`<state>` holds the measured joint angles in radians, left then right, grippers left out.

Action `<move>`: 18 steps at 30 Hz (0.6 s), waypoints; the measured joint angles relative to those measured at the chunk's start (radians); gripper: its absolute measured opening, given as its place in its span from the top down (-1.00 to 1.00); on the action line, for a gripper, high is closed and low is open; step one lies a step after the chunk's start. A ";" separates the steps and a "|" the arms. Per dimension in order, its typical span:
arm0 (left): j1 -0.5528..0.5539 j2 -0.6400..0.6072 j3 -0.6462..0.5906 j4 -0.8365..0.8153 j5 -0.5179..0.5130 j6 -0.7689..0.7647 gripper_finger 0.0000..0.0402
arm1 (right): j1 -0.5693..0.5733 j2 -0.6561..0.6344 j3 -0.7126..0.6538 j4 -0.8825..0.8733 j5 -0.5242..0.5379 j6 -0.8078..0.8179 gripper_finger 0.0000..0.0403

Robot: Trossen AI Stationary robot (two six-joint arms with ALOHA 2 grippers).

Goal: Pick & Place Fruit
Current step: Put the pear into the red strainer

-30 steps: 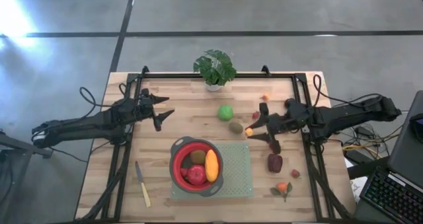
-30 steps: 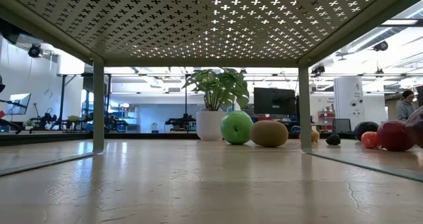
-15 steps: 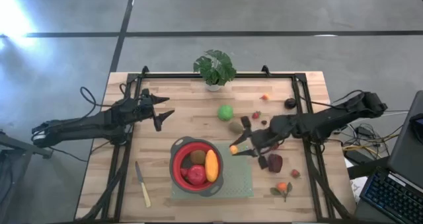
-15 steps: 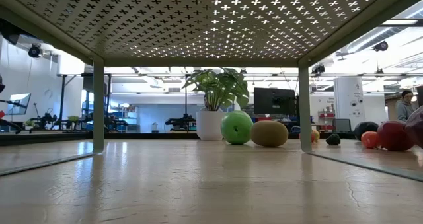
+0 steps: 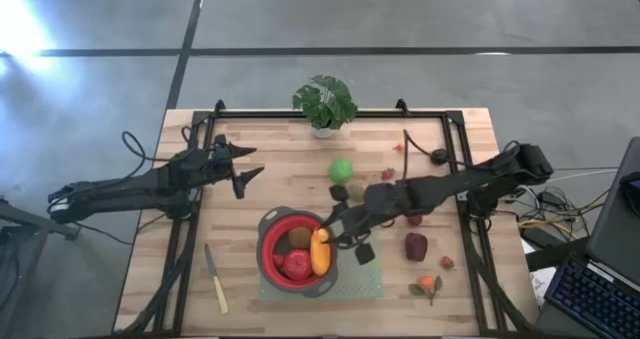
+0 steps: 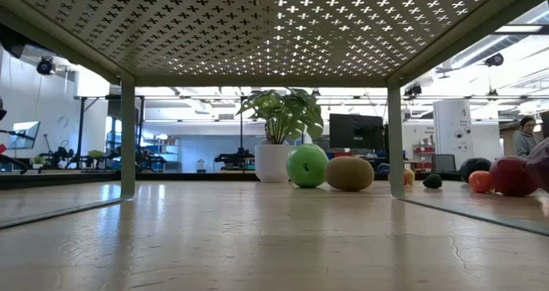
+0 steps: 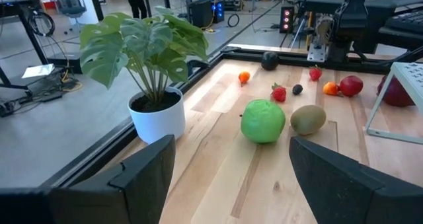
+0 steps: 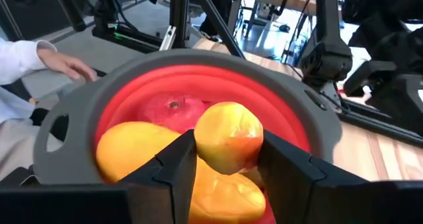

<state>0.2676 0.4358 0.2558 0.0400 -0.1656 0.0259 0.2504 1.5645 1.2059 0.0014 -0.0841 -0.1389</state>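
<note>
My right gripper (image 5: 328,237) reaches from the table's right and hovers over the right rim of the red bowl with a grey rim (image 5: 263,249), shut on a small orange fruit (image 8: 228,137). In the bowl lie a red apple (image 8: 173,110), an orange elongated piece (image 5: 319,251) and a brown kiwi (image 5: 299,237). A green ball (image 5: 342,169) and a kiwi (image 5: 356,192) rest on the table beyond the bowl. A dark-red lump (image 5: 416,246) and tiny red and orange pieces lie to the right. My left gripper (image 5: 245,174) waits open at the table's left. My right gripper pinches the small orange fruit (image 8: 228,137) between its two fingers (image 8: 175,164), one on each side of the fruit's lower half. The fingers come slanting from the table's right. The fruit is lifted clear, above the bowl's contents.
A potted plant (image 5: 325,103) stands at the far edge. A pale-handled knife (image 5: 215,279) lies near the bowl's left. The bowl sits on a green perforated stand. A person's hand and white sleeve (image 8: 59,62) show beyond the table in the right wrist view.
My right gripper has travelled toward the table's left and near edge, from beside the kiwi to above the bowl's right rim, carrying the small orange fruit with it. The left arm has kept still.
</note>
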 joint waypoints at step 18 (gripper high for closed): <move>0.000 0.001 0.000 -0.021 0.000 0.000 -0.50 | 0.000 -0.046 0.015 -0.111 0.118 0.001 -0.07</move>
<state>0.2676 0.4370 0.2558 0.0186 -0.1654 0.0261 0.2504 1.5182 1.2213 -0.1100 0.0339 -0.1382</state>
